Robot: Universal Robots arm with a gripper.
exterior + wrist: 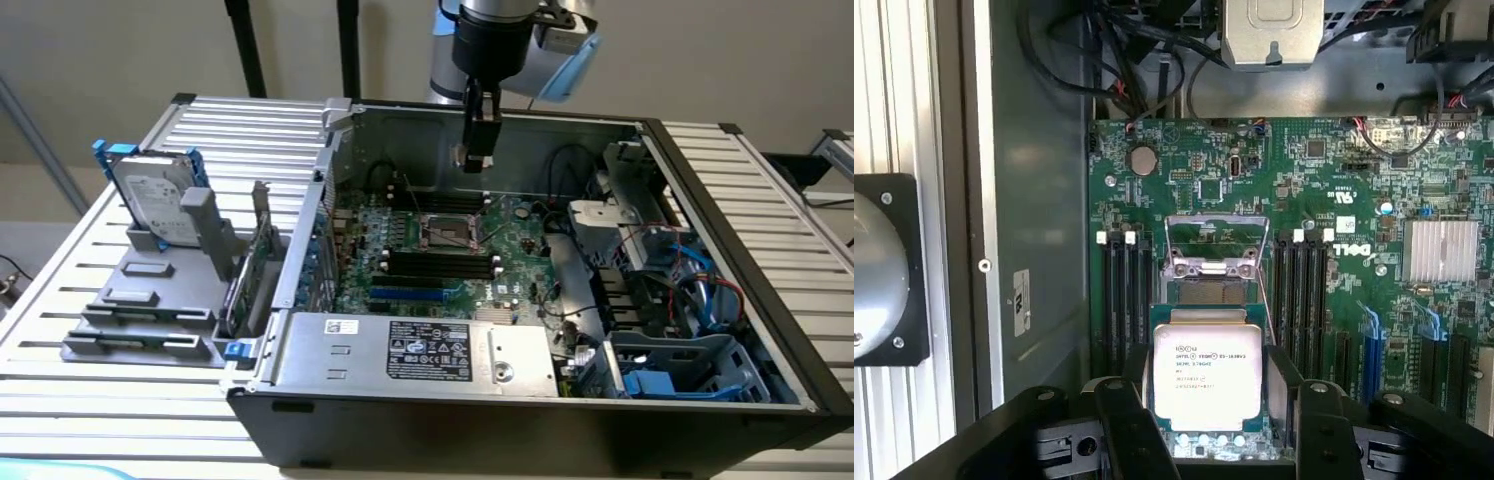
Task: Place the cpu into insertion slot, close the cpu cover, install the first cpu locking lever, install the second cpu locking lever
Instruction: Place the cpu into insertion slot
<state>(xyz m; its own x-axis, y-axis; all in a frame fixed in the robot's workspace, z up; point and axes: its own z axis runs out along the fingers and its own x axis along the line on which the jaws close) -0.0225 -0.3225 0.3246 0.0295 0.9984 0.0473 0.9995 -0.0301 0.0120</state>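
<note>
Wrist view shows the gripper (pixel 1207 392) clamped on the cpu (pixel 1207 360) by two opposite edges, keeping it flat and face up above the board (pixel 1324 190) near the insertion slot (pixel 1206 292), whose cpu cover (pixel 1216 245) stands raised, apparently to let the chip in.

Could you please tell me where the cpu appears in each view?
Exterior view: cpu held in the gripper, above the motherboard.
Wrist view: cpu between the fingers, label facing the camera.
Shared landmark: the black memory slots.
</note>
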